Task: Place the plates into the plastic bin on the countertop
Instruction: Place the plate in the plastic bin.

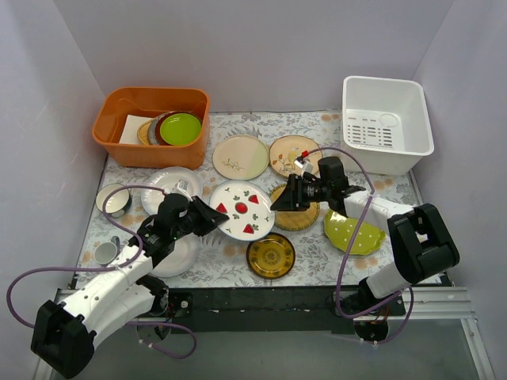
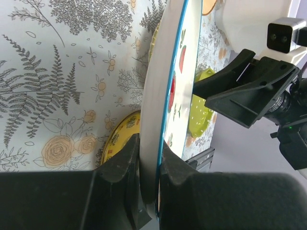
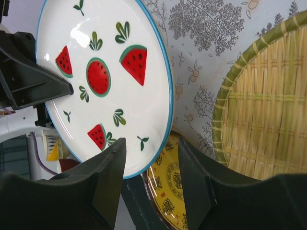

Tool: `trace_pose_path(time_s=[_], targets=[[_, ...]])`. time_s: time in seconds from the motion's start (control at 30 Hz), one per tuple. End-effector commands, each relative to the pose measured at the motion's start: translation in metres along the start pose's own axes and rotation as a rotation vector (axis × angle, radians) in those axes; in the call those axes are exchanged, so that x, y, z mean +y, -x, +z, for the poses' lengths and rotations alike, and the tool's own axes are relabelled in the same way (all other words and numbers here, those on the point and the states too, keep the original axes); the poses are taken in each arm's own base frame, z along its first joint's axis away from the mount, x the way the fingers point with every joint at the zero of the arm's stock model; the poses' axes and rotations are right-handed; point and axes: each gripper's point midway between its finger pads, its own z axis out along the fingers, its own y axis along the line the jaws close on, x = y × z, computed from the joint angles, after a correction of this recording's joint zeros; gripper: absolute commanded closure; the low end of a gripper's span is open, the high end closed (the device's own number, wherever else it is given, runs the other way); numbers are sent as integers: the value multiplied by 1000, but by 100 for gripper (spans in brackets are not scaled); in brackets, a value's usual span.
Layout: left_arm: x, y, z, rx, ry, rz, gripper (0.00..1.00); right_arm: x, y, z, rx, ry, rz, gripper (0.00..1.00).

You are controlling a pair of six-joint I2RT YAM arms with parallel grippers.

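The white plate with red wedges (image 1: 242, 208) is held tilted above the countertop (image 1: 317, 261), and my left gripper (image 1: 212, 214) is shut on its left rim. In the left wrist view both pads (image 2: 129, 163) clamp the rim (image 2: 158, 96). My right gripper (image 1: 277, 202) stands open at the plate's right edge. In the right wrist view that edge (image 3: 105, 72) sits between its spread fingers (image 3: 149, 158), touching neither. The plastic bin (image 1: 386, 80) stands at the back right.
Cream (image 1: 240, 157), tan (image 1: 293, 154), woven (image 1: 299, 215), amber (image 1: 271, 256), dotted lime-green (image 1: 352, 232) and white (image 1: 170, 186) plates lie around. An orange tub (image 1: 150, 99) at the back left holds stacked plates. A small bowl (image 1: 115, 199) and a mug (image 1: 105, 253) sit at the left.
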Motion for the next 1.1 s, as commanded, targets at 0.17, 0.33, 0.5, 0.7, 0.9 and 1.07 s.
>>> trace_pose_path(time_s=[0.17, 0.33, 0.5, 0.7, 0.9, 1.07], targets=[[-60, 20, -22, -68, -196, 1, 100, 13, -12, 2, -5, 120, 15, 44], [-68, 21, -27, -68, -220, 3, 100, 20, -20, 14, 20, 162, 26, 44], [-71, 20, -27, -58, -226, 5, 100, 48, -19, 22, -6, 295, 50, 46], [-70, 20, -31, -64, -225, 8, 100, 49, -23, 31, 10, 292, 68, 88], [-64, 22, -31, -73, -188, 30, 100, 45, -18, 28, 0, 204, 21, 99], [-58, 21, -29, -69, -163, 36, 84, 50, -2, 21, -21, 118, -59, 99]])
